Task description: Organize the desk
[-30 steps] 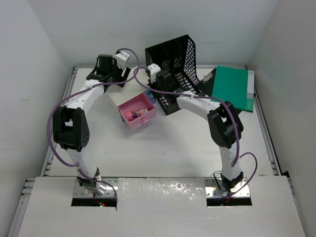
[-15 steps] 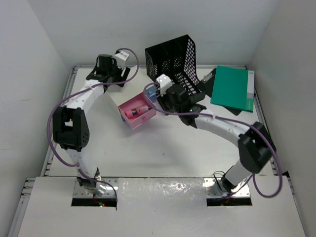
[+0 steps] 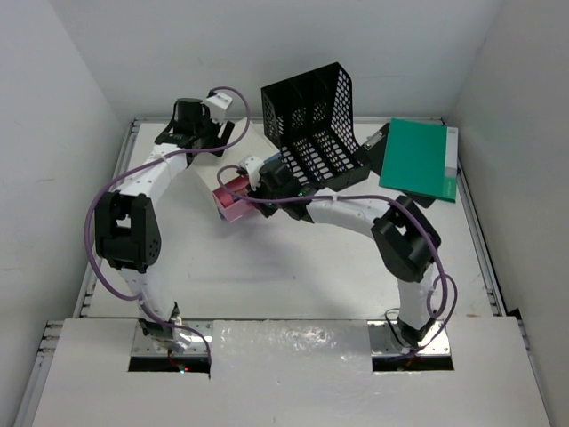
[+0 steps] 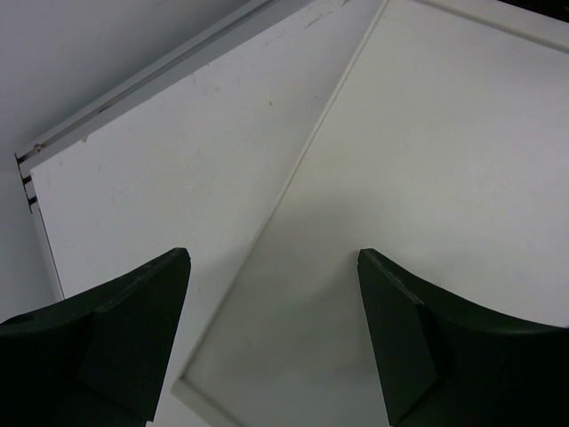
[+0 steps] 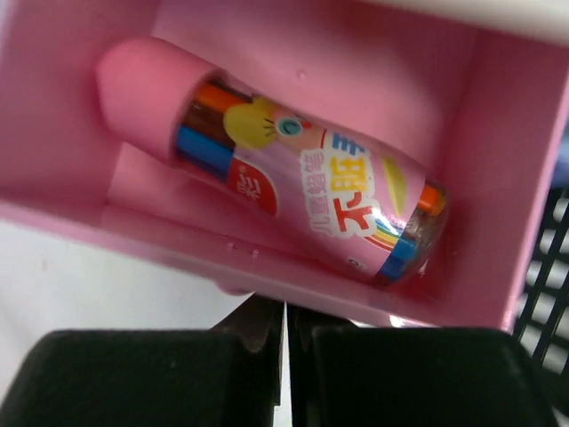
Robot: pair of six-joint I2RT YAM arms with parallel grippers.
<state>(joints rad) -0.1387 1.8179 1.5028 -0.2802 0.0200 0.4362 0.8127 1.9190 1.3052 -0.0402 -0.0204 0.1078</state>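
The white desk (image 3: 293, 258) carries a small drawer box with a cream top (image 3: 247, 147) at the back. Its pink drawer (image 3: 229, 203) stands pulled out, and a pink tube of crayons (image 5: 302, 191) lies inside the drawer (image 5: 507, 178). My right gripper (image 3: 242, 187) is shut with nothing in it. In the right wrist view the right gripper (image 5: 285, 307) has its tips against the drawer's front wall. My left gripper (image 3: 203, 135) hangs open over the box. The left wrist view shows the left gripper (image 4: 274, 255) above a corner of the cream top (image 4: 427, 160).
A black mesh file rack (image 3: 311, 124) stands tilted at the back, right beside the drawer box. A green folder (image 3: 418, 158) lies at the back right on a dark clipboard. The desk's metal rim (image 3: 476, 231) and white walls close in the back and both sides.
My right arm has swung left from beside the mesh rack and now has its shut fingers at the pink drawer's front. The left arm has stayed put.
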